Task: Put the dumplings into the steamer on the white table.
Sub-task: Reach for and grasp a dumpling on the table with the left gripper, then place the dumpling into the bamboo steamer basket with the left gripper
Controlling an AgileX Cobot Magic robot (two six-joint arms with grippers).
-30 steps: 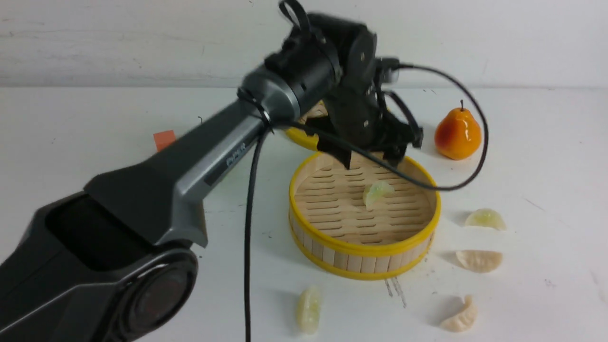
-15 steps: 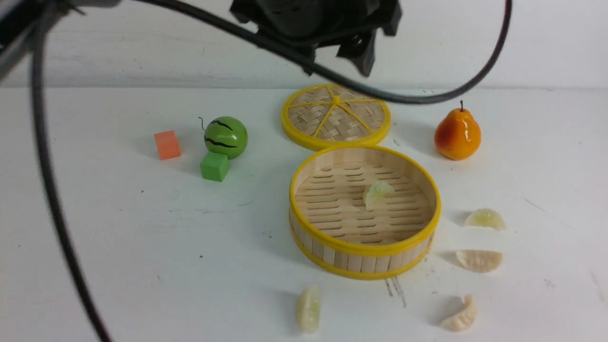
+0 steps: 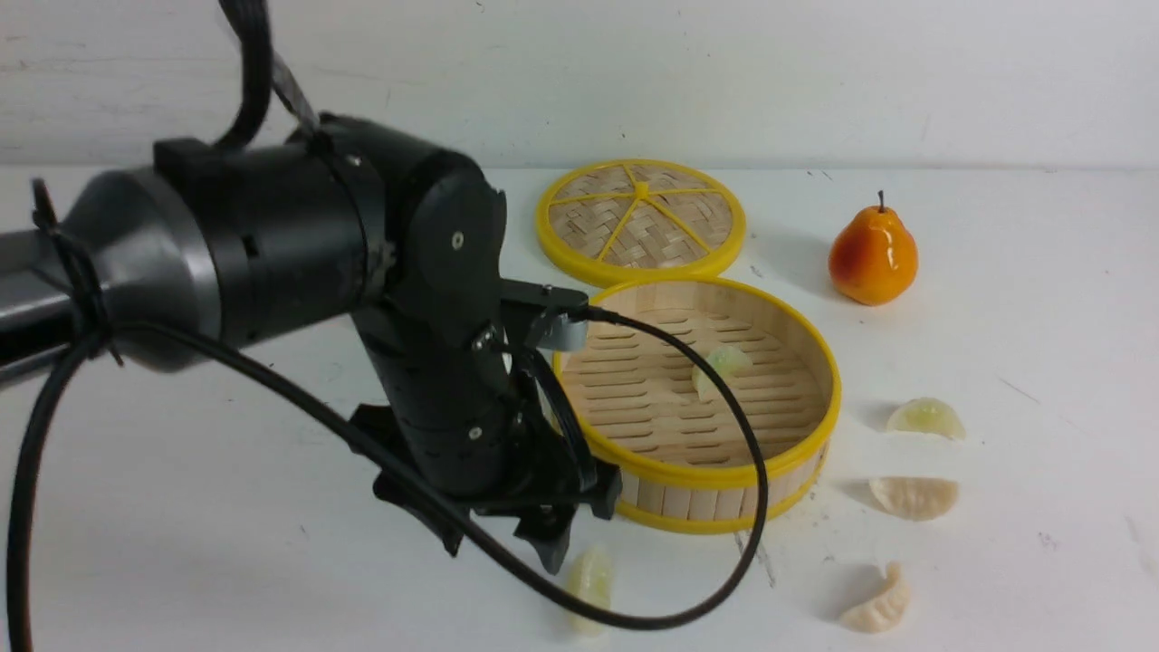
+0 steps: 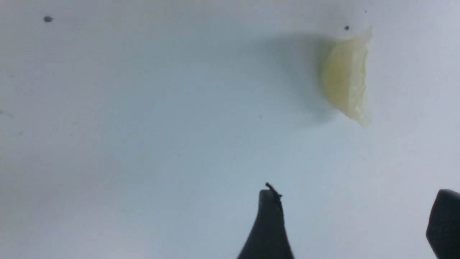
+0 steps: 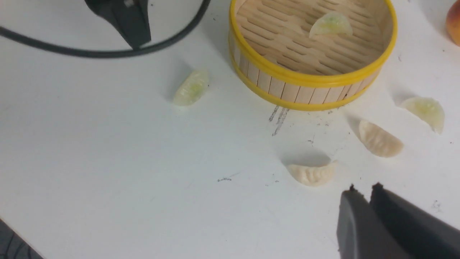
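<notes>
The left gripper (image 3: 502, 543) hangs low over the white table (image 3: 1041, 362), jaws spread wide and empty. Take the steamer (image 3: 697, 475) as the dial's centre, with 12 o'clock pointing away from the robot: the gripper sits at about 7 o'clock. A pale yellow dumpling (image 3: 589, 589) lies on the table there, just beside the nearer fingertip. It is ahead of the fingers rather than between them, and they do not touch it. A greenish dumpling (image 3: 720, 367) rests on the steamer's slatted floor, slightly toward 1 o'clock from the middle. Three more lie on the table outside the rim: a translucent dumpling (image 3: 925, 417) at 3 o'clock, a flat cream dumpling (image 3: 914, 496) at 4 o'clock and a curled cream dumpling (image 3: 876, 602) at 5 o'clock. The woven lid (image 3: 640, 222) lies flat at 12 o'clock, just beside the steamer. An orange pear (image 3: 872, 255) stands apart at 2 o'clock. The right gripper (image 5: 363, 190) hovers high and well away from the dumplings, jaws drawn almost together, gripping nothing.
</notes>
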